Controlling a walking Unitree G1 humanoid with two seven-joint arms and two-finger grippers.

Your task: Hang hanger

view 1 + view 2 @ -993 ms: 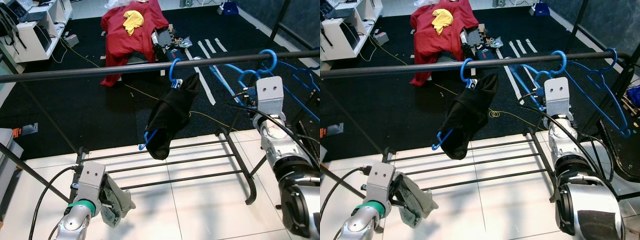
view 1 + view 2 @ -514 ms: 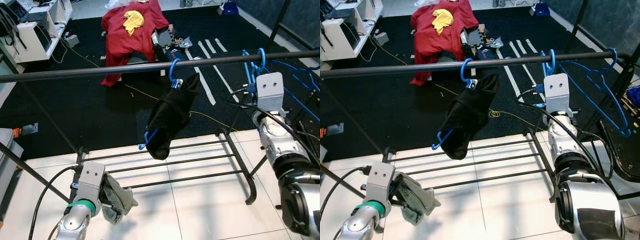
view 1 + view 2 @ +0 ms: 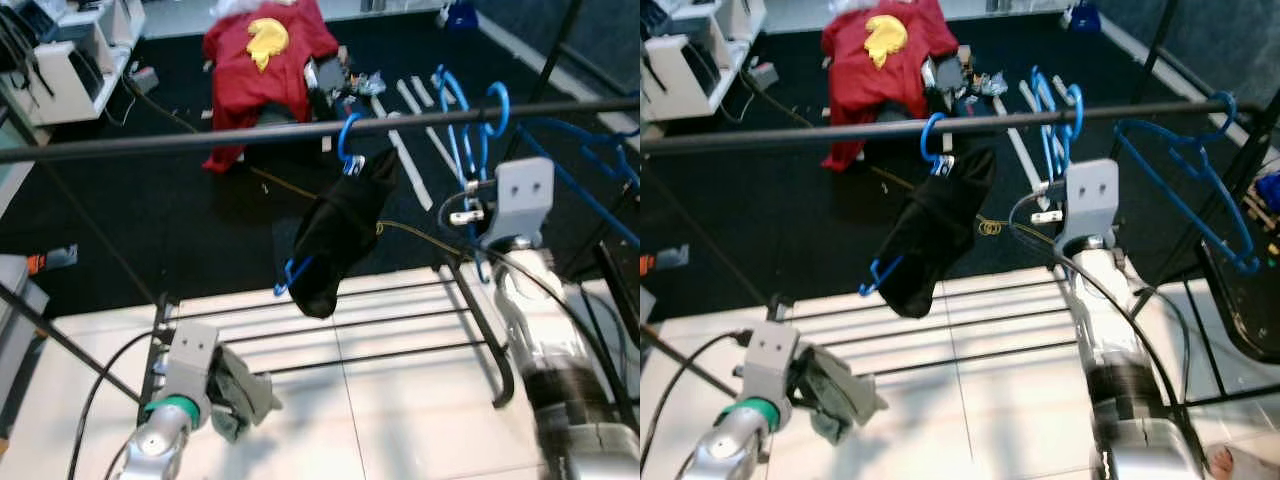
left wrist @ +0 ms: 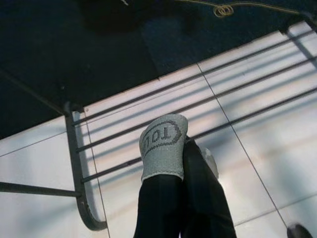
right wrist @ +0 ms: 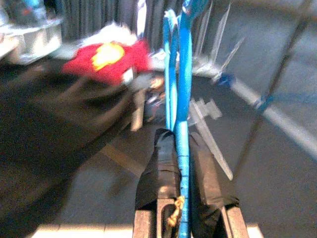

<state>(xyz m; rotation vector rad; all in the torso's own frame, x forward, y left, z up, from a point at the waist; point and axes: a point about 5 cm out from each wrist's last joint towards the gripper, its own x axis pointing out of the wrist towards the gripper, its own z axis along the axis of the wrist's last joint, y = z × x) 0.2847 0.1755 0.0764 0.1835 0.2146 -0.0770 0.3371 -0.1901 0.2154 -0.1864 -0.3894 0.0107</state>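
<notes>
Bright light washes the glossy white floor tiles (image 3: 400, 400) at the bottom of both eye views, barred by rail shadows, while motion blur softens every frame, worst in the right wrist view.

We see lab-like test room: desk (image 3: 70, 70) with gear, floor tape strips (image 3: 410, 100), loose cable (image 3: 290, 185), clothes rack (image 3: 200, 140).

Bare rail (image 3: 180, 143) lies open left of the black garment (image 3: 335, 235); blue hangers (image 3: 1200, 170) crowd the right.
</notes>
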